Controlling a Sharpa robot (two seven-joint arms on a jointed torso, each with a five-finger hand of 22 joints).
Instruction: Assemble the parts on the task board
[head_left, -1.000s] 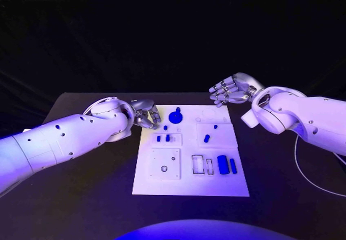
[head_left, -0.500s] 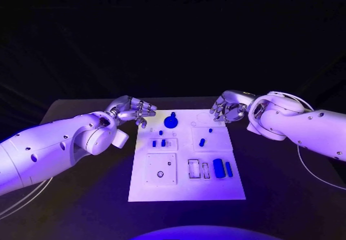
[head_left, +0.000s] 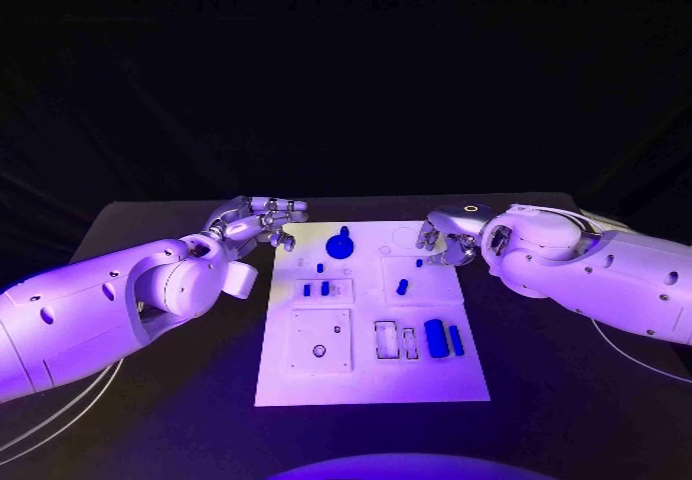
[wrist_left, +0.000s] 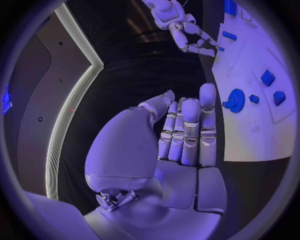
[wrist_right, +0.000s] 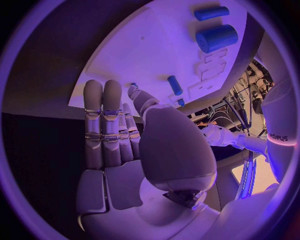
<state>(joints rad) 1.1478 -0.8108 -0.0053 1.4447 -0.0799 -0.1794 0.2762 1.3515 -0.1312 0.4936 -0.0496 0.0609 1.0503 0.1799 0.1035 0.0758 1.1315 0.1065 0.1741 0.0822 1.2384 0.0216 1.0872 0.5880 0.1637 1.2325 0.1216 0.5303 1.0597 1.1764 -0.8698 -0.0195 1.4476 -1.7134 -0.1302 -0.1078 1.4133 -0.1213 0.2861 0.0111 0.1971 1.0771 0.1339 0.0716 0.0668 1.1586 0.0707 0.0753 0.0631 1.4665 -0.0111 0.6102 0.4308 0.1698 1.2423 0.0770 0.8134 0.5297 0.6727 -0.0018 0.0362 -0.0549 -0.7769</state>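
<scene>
The white task board (head_left: 372, 385) lies in the middle of the black table. A round blue part with a knob (head_left: 340, 243) sits near its far edge, two small blue parts (head_left: 315, 289) in a left slot, a blue peg (head_left: 402, 287) to the right, and a blue block (head_left: 436, 338) with a thin bar (head_left: 456, 340) nearer me. My left hand (head_left: 264, 220) hovers off the board's far left corner, fingers stretched and empty (wrist_left: 187, 135). My right hand (head_left: 447, 237) is at the far right edge, fingers bent, holding nothing (wrist_right: 119, 130).
Black table (head_left: 159, 400) surrounds the board on all sides. In the right wrist view the blue block (wrist_right: 216, 38) and the peg (wrist_right: 175, 85) lie on the board (wrist_right: 144, 55) beyond the fingertips. The round part (wrist_left: 236, 99) lies just past my left fingertips.
The camera has shifted. My right hand has come down from beyond the board's far edge to its far right corner. My left hand's fingers have straightened out beside the far left corner.
</scene>
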